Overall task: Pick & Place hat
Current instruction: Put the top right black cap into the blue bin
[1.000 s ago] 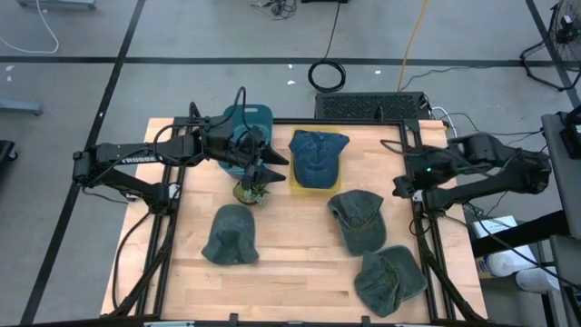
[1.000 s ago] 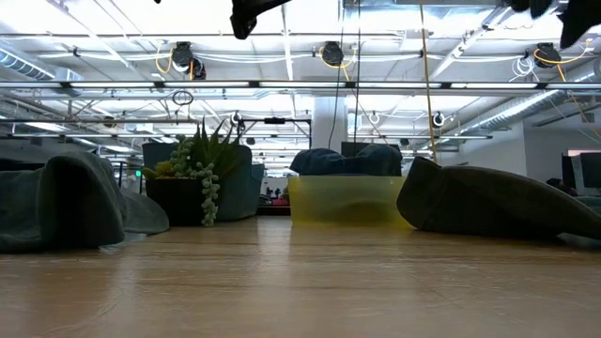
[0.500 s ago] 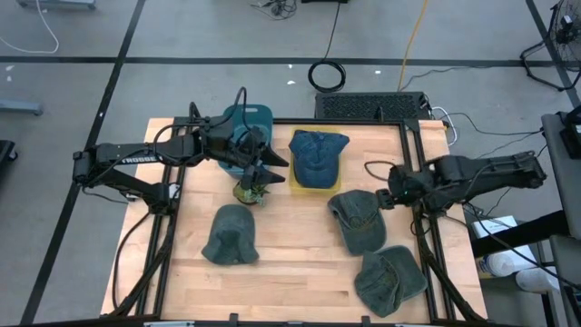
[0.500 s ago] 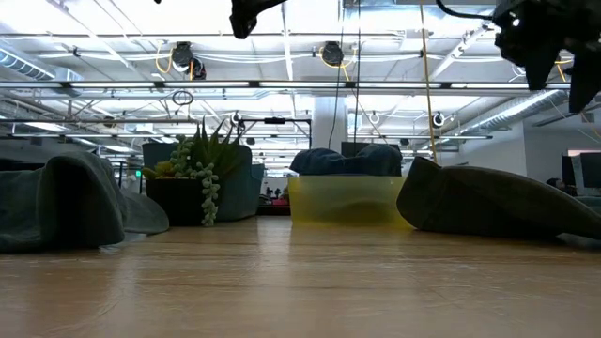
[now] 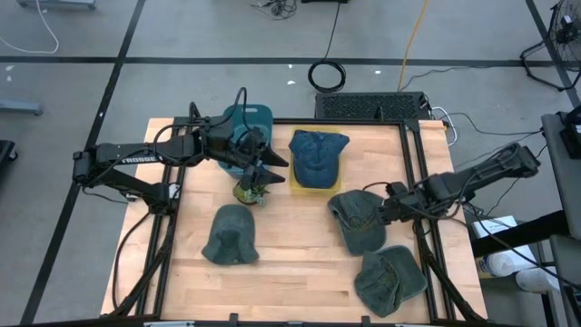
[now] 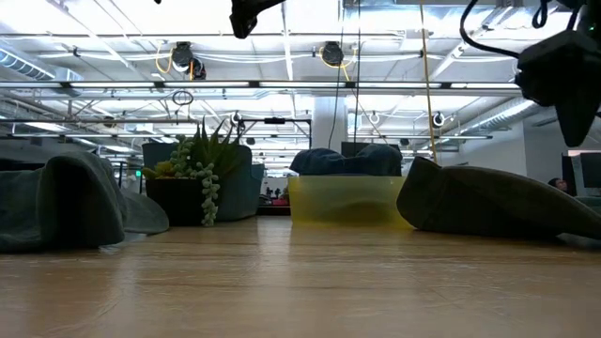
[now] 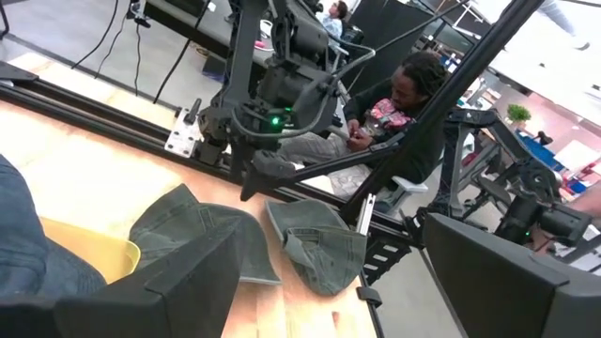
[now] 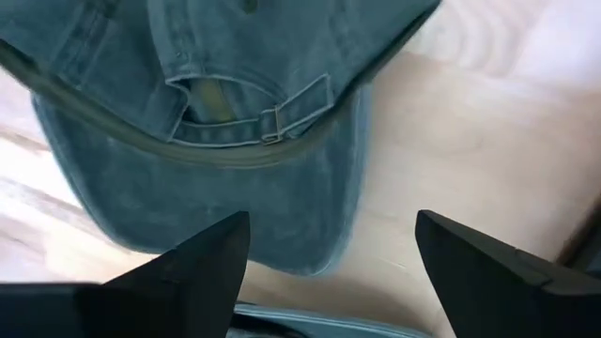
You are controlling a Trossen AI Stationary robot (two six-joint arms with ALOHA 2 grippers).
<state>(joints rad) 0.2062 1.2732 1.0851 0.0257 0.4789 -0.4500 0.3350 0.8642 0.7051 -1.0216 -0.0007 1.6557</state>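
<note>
Several caps lie on the wooden table. A green cap (image 5: 359, 220) rests crown-up on the table's right half; in the right wrist view its back strap and buckle (image 8: 268, 122) face the camera. My right gripper (image 5: 386, 207) (image 8: 329, 268) hovers open just above this cap's right edge, touching nothing; in the low view the right gripper (image 6: 563, 84) stands clear over the green cap (image 6: 488, 202). My left gripper (image 5: 270, 166) waits open above a small potted plant (image 5: 250, 191).
A blue denim cap (image 5: 318, 154) sits on a yellow bin (image 5: 298, 183) at the far middle. A teal bin stands at the far left, and a green cap (image 5: 231, 234) at the near left. Another green cap (image 5: 390, 277) sits at the near right. A person (image 7: 399, 94) sits beyond the table.
My right gripper has swung in from the table's right edge toward the near left and come down, ending over the right-hand green cap. The caps have not moved.
</note>
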